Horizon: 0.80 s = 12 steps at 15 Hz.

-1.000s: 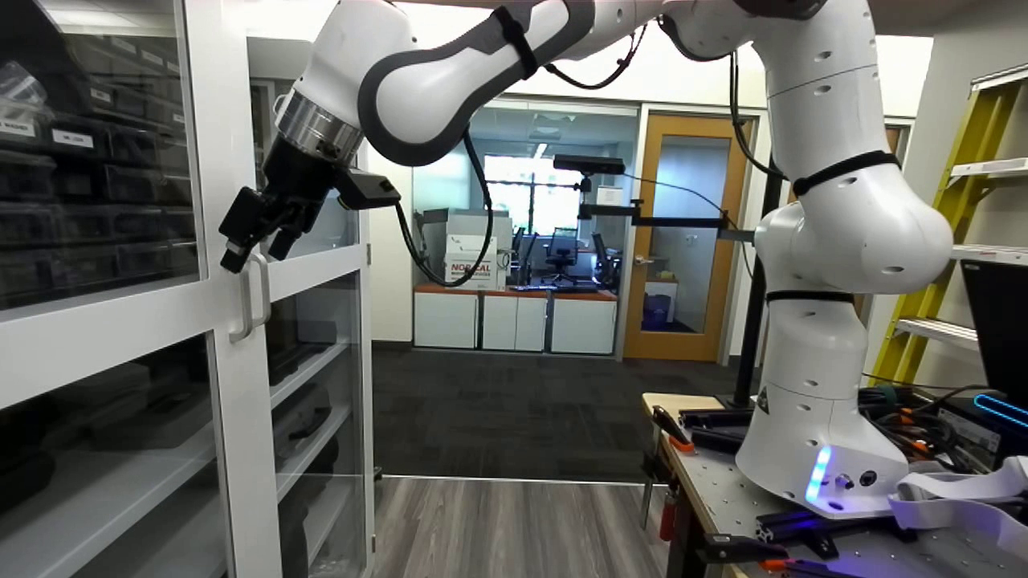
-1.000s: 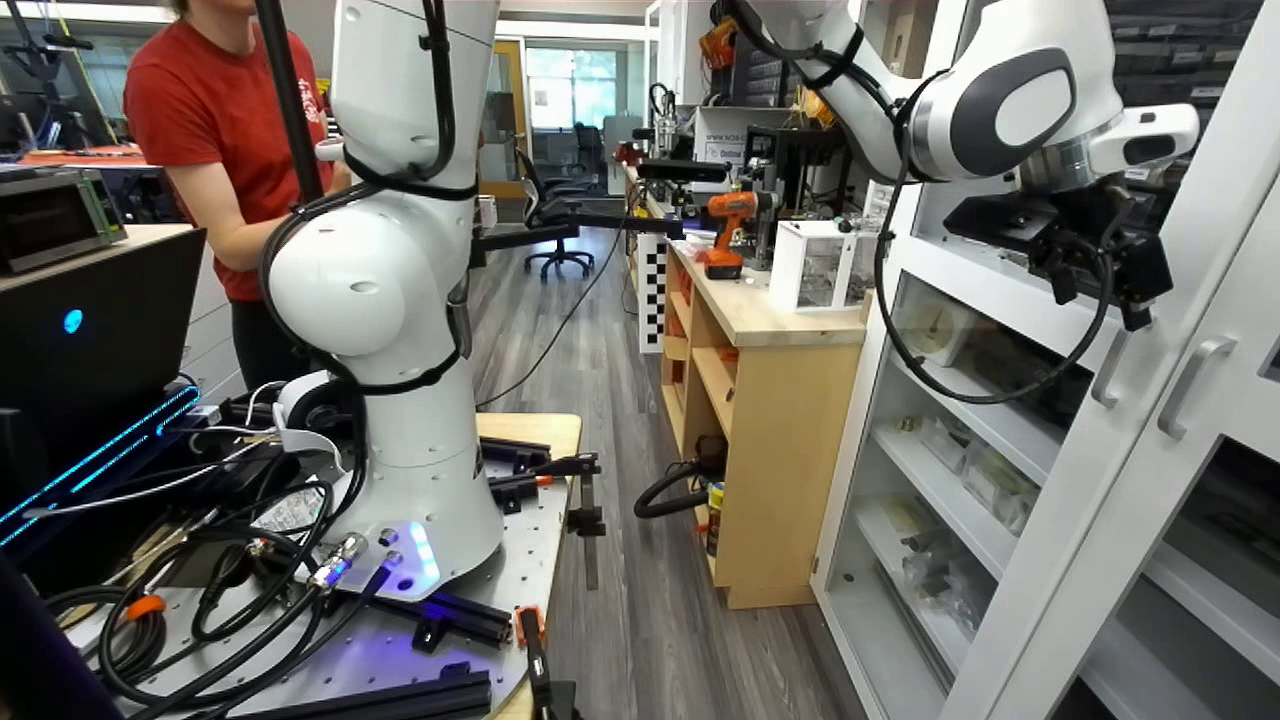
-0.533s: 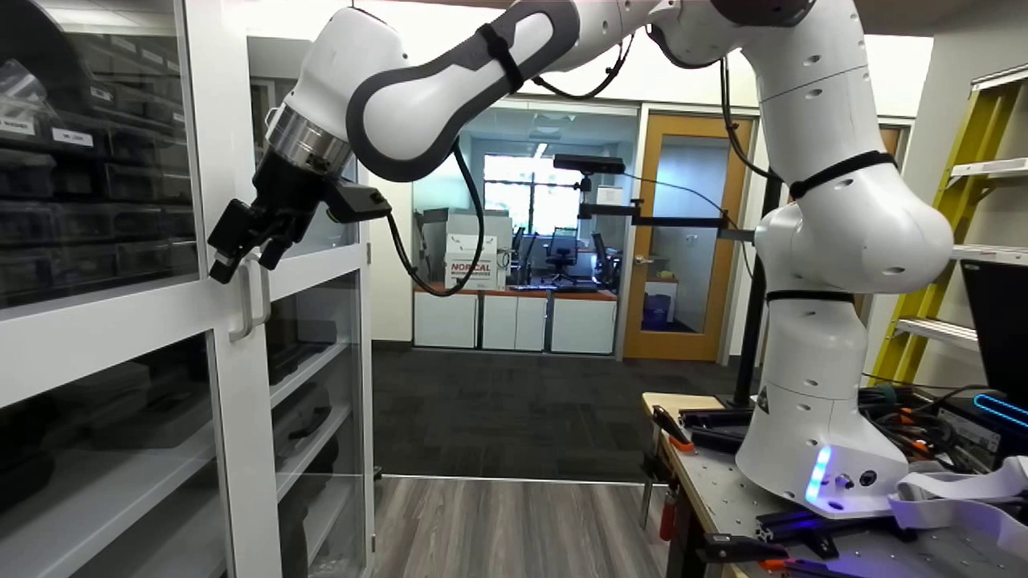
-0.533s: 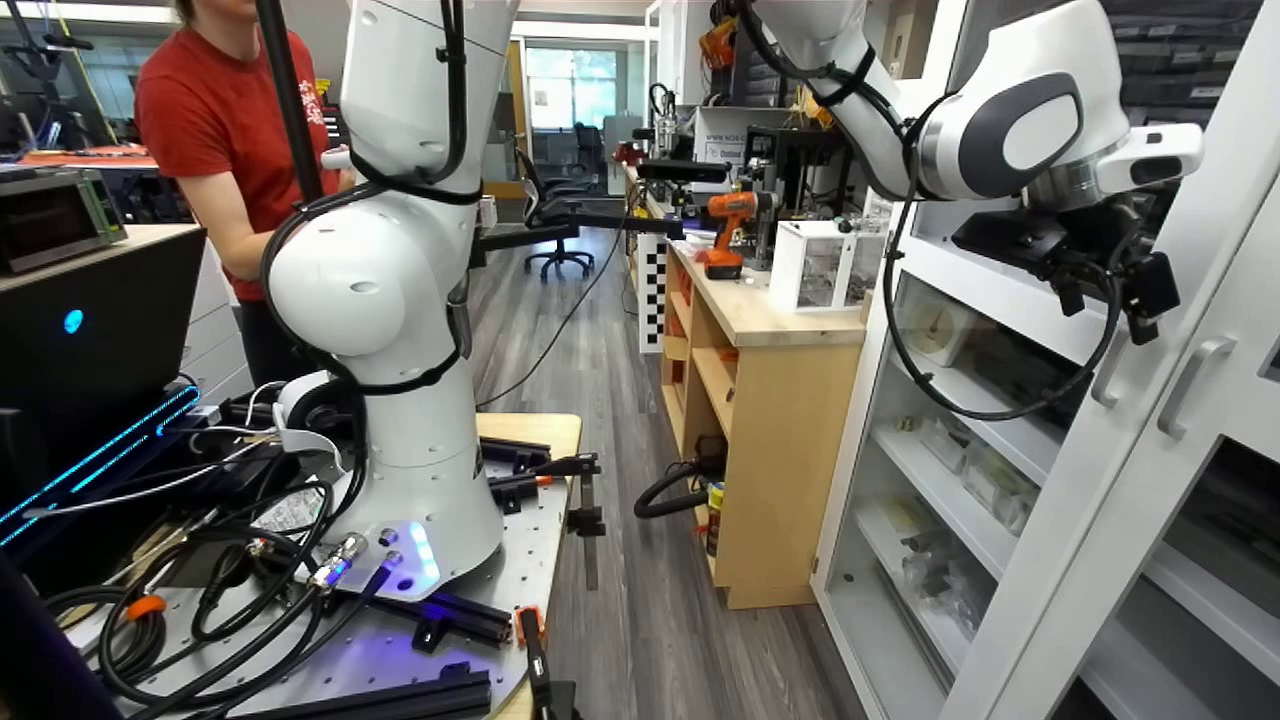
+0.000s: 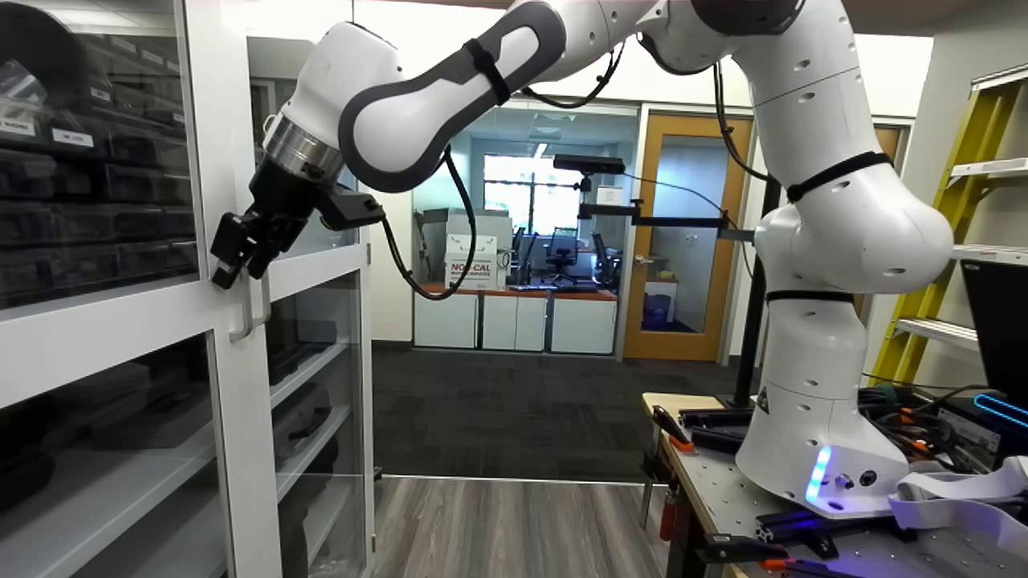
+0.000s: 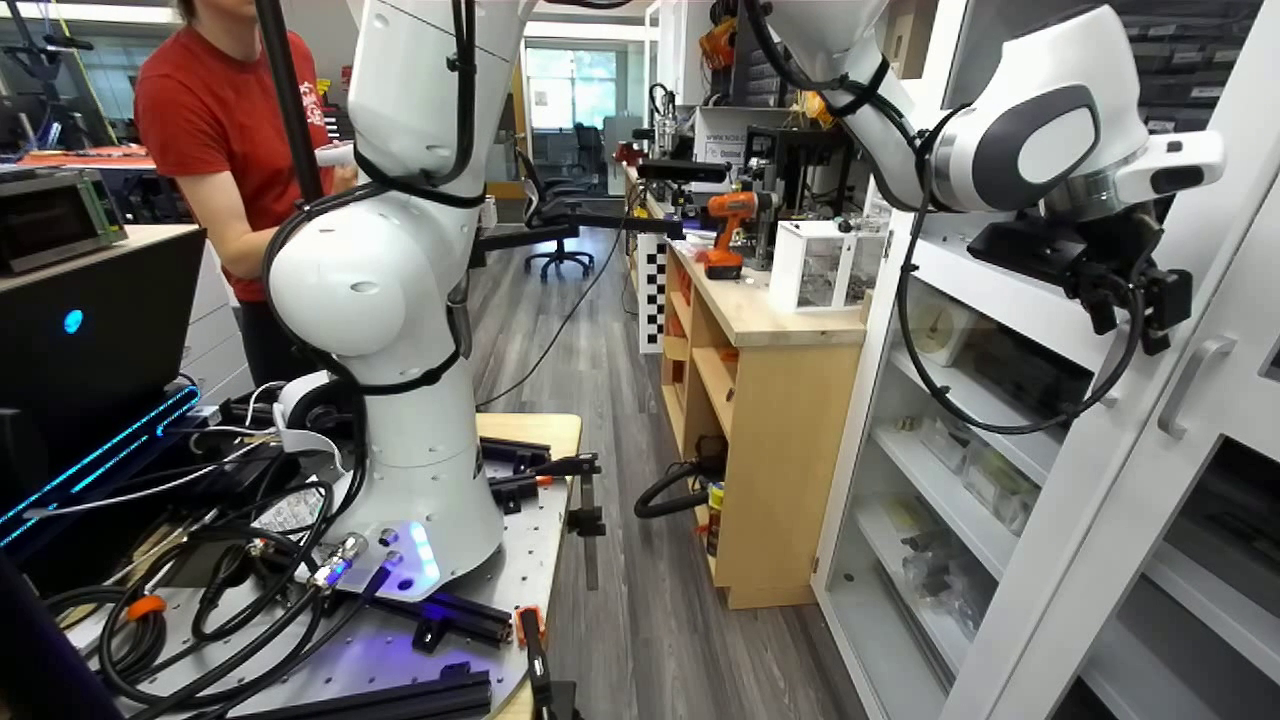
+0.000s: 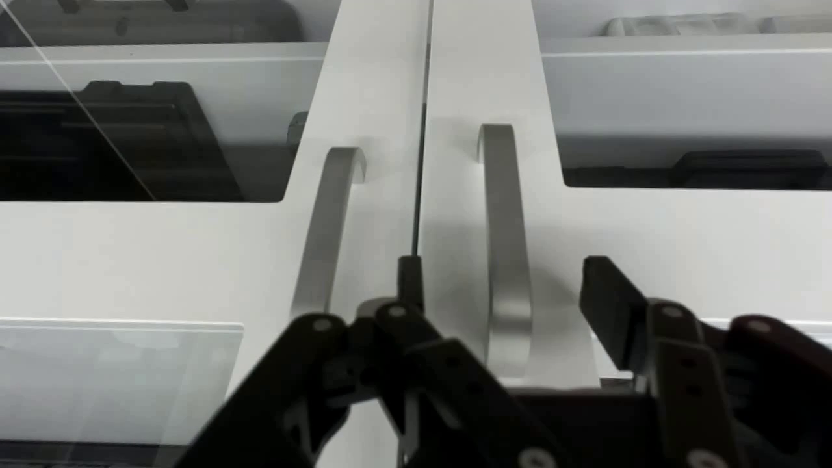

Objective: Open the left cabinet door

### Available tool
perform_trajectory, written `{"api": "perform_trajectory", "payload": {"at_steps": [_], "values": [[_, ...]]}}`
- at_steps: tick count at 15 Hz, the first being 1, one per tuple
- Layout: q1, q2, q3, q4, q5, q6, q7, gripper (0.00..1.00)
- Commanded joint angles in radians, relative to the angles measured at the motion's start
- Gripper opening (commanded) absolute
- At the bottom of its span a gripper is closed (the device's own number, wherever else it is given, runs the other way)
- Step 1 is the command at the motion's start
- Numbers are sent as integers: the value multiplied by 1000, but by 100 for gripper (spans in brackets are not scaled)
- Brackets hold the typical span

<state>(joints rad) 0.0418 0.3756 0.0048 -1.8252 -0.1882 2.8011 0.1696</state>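
The left cabinet door (image 5: 96, 333) has a white frame, glass panes and a mid-rail; it also shows in an exterior view (image 6: 1010, 288) and in the wrist view (image 7: 682, 253), which stands upside down. It is closed. Its bar handle (image 7: 509, 240) lies between my fingers in the wrist view. My gripper (image 7: 502, 266) is open, one fingertip on each side of the handle, with gaps to both. In both exterior views the gripper (image 5: 239, 273) (image 6: 1130, 332) is at the handle's upper end and partly covers it. Whether the fingertips touch the door is not clear.
The right cabinet door (image 5: 313, 261), closed, has its own handle (image 7: 324, 234) close beside my finger. A cable loop (image 6: 985, 425) hangs below the wrist. A wooden bench (image 6: 790, 450) stands beside the cabinet. A person in red (image 6: 230, 130) stands behind the robot base.
The gripper has moved down and toward the cabinet, closer to the handle. The fingers look closer together than before. The door has not moved.
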Motion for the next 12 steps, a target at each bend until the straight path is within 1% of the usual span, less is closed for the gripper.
{"api": "perform_trajectory", "payload": {"at_steps": [1, 3, 4, 6, 8, 9, 12], "values": [[11, 2, -14, 12, 31, 18, -26, 33], [11, 1, -11, 15, 41, 15, -29, 22], [11, -2, -9, 13, 46, 12, -31, 14], [14, -9, -7, 8, 53, 11, -32, 3], [16, -22, -9, -6, 57, 5, -27, 2], [19, -30, -10, -15, 56, 2, -26, 5], [27, -63, -17, -52, 46, -2, -14, 5]]}}
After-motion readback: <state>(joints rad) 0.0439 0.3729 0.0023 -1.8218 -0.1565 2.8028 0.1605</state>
